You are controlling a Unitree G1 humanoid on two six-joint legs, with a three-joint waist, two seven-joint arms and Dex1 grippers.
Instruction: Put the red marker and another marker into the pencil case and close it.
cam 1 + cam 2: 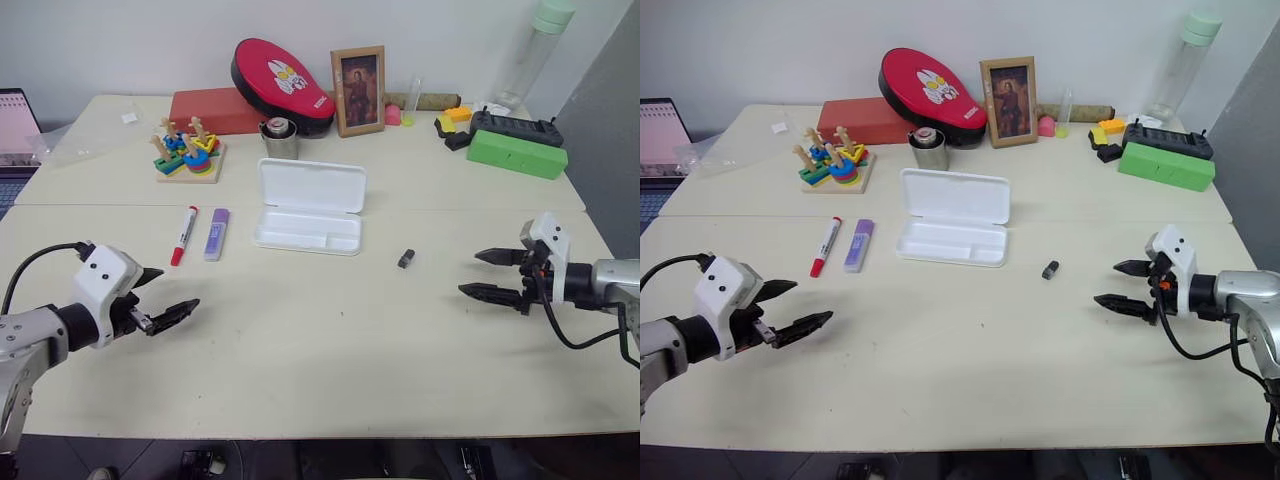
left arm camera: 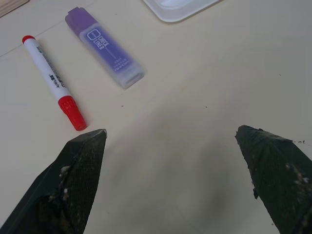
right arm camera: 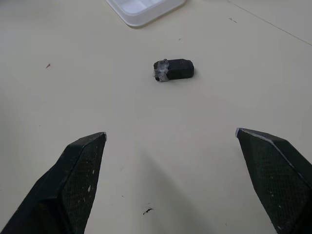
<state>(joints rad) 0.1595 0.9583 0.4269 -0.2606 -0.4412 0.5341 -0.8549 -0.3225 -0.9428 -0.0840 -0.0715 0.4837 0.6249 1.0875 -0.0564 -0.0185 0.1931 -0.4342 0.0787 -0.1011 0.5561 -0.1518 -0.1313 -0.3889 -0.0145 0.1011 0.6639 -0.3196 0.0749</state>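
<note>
Both grippers, left (image 1: 165, 295) and right (image 1: 492, 274), hung wide open, empty. Red marker (image 1: 184, 234) looked light, stiff, slick; mid-barrel pinch likely best.

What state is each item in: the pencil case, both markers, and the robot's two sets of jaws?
pencil case: lid open, tray empty
red marker: capped, lying on the table
purple marker: lying flat beside the red one
left gripper: jaws open, empty
right gripper: jaws open, empty
</note>
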